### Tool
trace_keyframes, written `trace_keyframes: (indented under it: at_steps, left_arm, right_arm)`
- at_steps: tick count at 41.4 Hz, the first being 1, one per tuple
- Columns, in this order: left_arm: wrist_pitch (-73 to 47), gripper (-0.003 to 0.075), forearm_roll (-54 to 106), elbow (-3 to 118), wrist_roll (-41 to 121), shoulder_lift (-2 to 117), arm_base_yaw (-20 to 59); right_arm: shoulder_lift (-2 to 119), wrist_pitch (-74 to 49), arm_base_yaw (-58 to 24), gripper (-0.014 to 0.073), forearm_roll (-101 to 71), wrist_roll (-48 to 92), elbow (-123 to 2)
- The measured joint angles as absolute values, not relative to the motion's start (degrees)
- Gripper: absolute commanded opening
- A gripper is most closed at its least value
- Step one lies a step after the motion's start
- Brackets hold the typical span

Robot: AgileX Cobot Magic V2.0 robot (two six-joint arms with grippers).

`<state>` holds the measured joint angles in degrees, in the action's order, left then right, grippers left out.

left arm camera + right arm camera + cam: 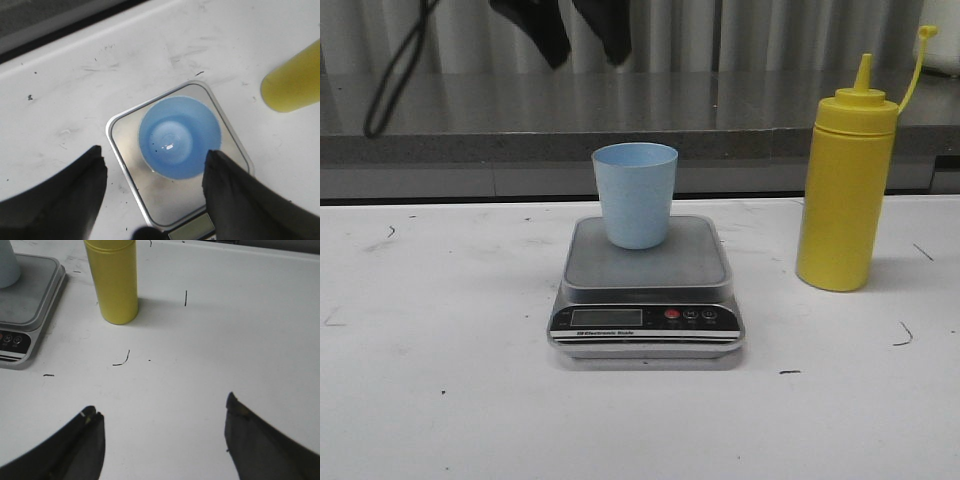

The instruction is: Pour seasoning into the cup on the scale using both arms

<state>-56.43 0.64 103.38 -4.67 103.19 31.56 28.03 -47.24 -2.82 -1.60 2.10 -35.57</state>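
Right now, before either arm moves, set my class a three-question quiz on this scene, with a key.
1. True or false: the cup stands on the scale.
2. Multiple choice: where is the seasoning bottle? A) on the scale B) upright on the table, on the robot's right of the scale C) held by a gripper
3. Fill in: the left gripper is open above the ____, and the right gripper is ____ over bare table.

Key: 1 true; 2 B; 3 cup, open.
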Motion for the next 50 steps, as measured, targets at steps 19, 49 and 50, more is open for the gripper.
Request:
trace_keyframes:
  at_steps: [19, 49, 50]
  left_arm:
    - [-50.9, 0.0419, -1.1, 76.4, -4.7, 71.5, 28.2]
    - [-49.1, 0.0419, -0.9, 44.0, -4.7, 33.5, 25.0]
    - [-49.1, 0.0419, -0.9, 43.9, -4.7, 32.8, 25.0]
  right_arm:
    - [28.0, -47.2, -2.8, 0.0529, -1.6, 2.1, -35.6]
    - [28.0, -47.2, -2.8, 0.0529, -1.6, 2.1, -35.6]
    - [28.0, -47.2, -2.8, 0.0529, -1.6, 2.1, -35.6]
